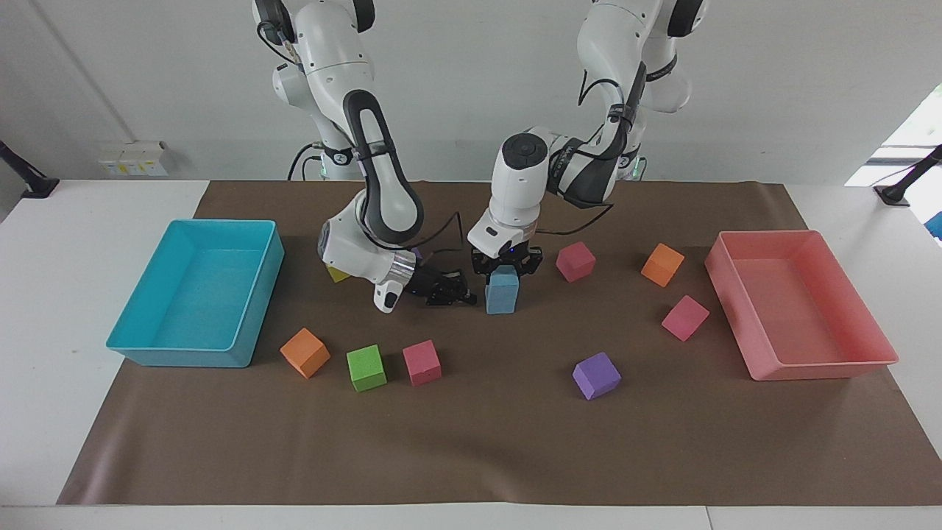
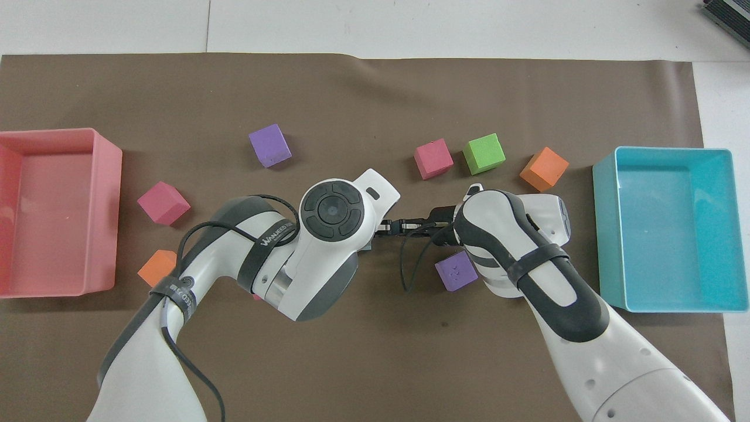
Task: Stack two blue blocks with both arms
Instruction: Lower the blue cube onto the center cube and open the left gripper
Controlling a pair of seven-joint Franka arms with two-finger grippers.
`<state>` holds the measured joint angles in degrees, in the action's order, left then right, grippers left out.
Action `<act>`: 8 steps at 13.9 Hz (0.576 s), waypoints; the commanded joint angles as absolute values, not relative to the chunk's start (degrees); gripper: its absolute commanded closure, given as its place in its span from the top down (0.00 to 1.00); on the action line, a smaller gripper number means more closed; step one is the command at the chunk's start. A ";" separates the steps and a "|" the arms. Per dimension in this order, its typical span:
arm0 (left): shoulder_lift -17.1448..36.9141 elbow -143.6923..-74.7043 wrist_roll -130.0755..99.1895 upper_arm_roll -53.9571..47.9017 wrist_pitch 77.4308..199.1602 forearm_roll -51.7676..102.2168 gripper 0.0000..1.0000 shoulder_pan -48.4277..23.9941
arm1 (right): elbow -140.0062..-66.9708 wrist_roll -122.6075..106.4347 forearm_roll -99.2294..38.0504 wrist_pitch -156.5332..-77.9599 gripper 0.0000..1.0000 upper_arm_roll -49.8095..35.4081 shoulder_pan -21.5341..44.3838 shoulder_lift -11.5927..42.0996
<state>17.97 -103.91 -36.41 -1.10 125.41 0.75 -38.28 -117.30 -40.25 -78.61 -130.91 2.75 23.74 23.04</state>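
Your right gripper (image 1: 466, 297) lies low on the brown mat (image 1: 515, 442), pinched shut on nothing, its tip just beside the lower blue block (image 1: 500, 302). Any sideways drift there would knock the stack from under you. The stack stands mid-mat, toward the robots' edge. The upper blue block (image 1: 504, 282) rests squarely on the lower, its top between the jaws of your left gripper (image 1: 506, 269). I cannot tell whether that gripper grips or has released. Lifting while it grips would undo the stack.

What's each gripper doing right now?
Left gripper: at the top blue block, grip cannot be told.
Right gripper: shut, holding nothing.
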 commanded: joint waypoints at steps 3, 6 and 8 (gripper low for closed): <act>16.00 -106.35 -36.12 -0.26 126.65 0.44 1.00 -39.29 | -117.16 -42.36 -80.68 -132.28 0.00 2.46 23.73 23.38; 15.65 -105.91 -36.21 -0.18 126.13 0.44 1.00 -39.29 | -117.16 -42.36 -80.68 -132.28 0.00 2.46 23.73 23.47; 14.07 -105.82 -36.12 -0.18 125.86 0.44 1.00 -39.20 | -117.16 -42.45 -80.68 -132.28 0.00 2.46 23.64 23.38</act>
<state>17.28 -103.92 -36.31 -1.09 125.45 0.75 -38.32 -117.30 -40.25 -78.61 -130.91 2.75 23.74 23.04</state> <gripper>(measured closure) 0.000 0.991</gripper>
